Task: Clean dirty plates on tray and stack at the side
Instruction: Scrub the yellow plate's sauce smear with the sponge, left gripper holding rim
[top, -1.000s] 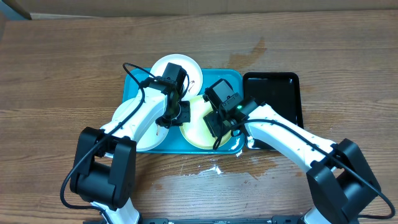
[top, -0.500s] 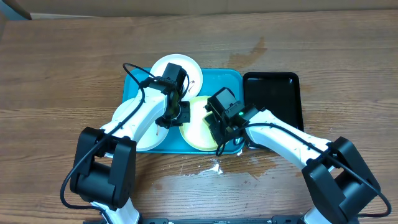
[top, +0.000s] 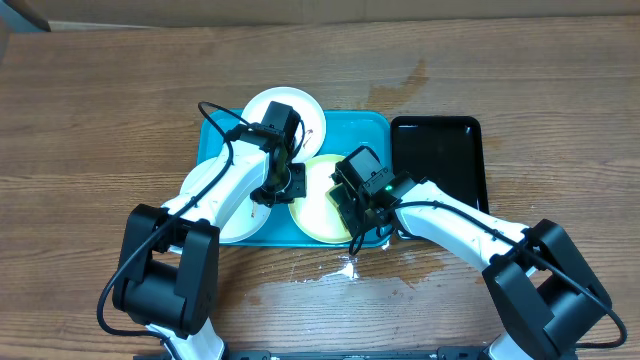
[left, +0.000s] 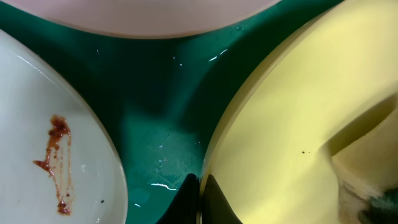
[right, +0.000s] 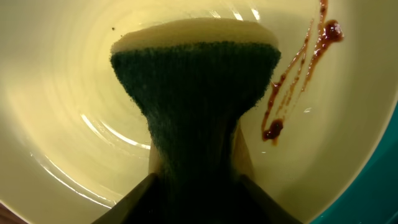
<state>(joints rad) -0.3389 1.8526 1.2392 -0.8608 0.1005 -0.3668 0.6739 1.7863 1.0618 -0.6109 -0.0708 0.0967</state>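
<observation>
Plates (top: 285, 105): three on one tray (top: 375, 125); one sponge (right: 199, 93) tight in right gripper (right: 197, 193); left gripper's (left: 198, 198) state unclear.

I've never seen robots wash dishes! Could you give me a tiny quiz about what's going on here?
1. True or false: the right claw holds a sponge over the lime-rimmed plate.
2. The narrow tray beside the blue tray is: A) red B) black C) white.
3. Fill in: in the right wrist view, a reddish-brown ____ sits on that plate, right of the sponge.
Key: 1 true; 2 B; 3 smear.
</observation>
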